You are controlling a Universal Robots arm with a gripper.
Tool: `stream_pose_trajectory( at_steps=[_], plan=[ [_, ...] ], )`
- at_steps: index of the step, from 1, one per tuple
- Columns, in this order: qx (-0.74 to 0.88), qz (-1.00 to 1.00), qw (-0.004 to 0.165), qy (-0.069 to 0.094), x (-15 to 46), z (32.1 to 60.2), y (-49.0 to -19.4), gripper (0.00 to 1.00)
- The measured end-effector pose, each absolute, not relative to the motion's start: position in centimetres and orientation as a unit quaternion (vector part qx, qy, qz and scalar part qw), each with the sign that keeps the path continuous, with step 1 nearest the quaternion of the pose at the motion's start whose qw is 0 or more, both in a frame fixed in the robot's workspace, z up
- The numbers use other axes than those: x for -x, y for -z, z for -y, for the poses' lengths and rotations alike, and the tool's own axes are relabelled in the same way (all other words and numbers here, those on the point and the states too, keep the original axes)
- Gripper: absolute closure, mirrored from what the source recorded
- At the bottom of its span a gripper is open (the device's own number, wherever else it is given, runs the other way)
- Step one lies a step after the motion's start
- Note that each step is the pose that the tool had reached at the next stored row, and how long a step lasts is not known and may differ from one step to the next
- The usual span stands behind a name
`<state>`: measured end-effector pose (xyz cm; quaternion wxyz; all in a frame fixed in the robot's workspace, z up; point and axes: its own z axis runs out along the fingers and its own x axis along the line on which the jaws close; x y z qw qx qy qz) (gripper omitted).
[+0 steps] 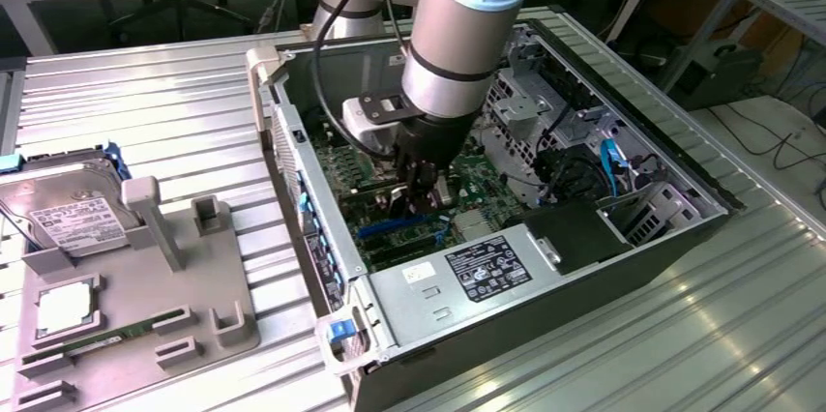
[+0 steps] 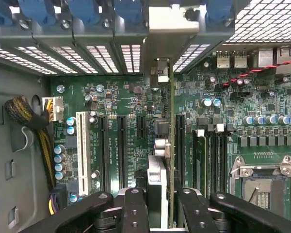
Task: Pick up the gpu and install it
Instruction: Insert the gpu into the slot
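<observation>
My gripper [image 2: 163, 201] grips the gpu [image 2: 157, 174] on edge, straight under me, its long axis parallel to the slots [image 2: 121, 150] of the motherboard [image 2: 111, 97].

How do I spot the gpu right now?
Find the open computer case, then the green motherboard inside. The gripper holds the gpu on edge above it: a thin card standing between the fingers, unlike the empty black slots alongside.

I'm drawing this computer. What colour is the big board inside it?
The board is green, seen best in the wrist view.
</observation>
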<state>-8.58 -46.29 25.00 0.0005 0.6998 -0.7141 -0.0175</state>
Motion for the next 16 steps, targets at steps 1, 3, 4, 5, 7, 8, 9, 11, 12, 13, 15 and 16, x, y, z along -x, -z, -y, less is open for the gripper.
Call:
stream_pose_trajectory(
  at_steps=[1, 3, 4, 5, 7, 8, 9, 11, 12, 13, 15, 16],
  plan=[
    [-0.700, 0.714, 0.000, 0.017, 8.64, 46.29, -24.97, 0.72],
    [-0.700, 0.714, 0.000, 0.018, 8.76, 46.28, -24.87, 0.72],
    [-0.700, 0.714, 0.000, 0.018, 8.81, 46.28, -24.81, 0.72],
    [-0.700, 0.714, 0.000, 0.018, 8.85, 46.28, -24.75, 0.72],
    [-0.700, 0.714, 0.000, 0.017, 8.88, 46.29, -24.70, 0.72],
    [-0.700, 0.714, 0.001, 0.017, 8.90, 46.29, -24.68, 0.72],
    [-0.700, 0.714, 0.000, 0.018, 8.90, 46.28, -24.64, 0.72],
    [-0.700, 0.714, 0.000, 0.018, 8.92, 46.29, -24.58, 0.72],
    [-0.700, 0.714, 0.000, 0.018, 8.92, 46.28, -24.56, 0.72],
    [-0.700, 0.714, 0.000, 0.018, 8.93, 46.28, -24.53, 0.72],
    [-0.700, 0.714, 0.000, 0.018, 8.94, 46.28, -24.47, 0.72],
    [-0.700, 0.714, 0.000, 0.018, 8.94, 46.28, -24.44, 0.72]
  ],
)
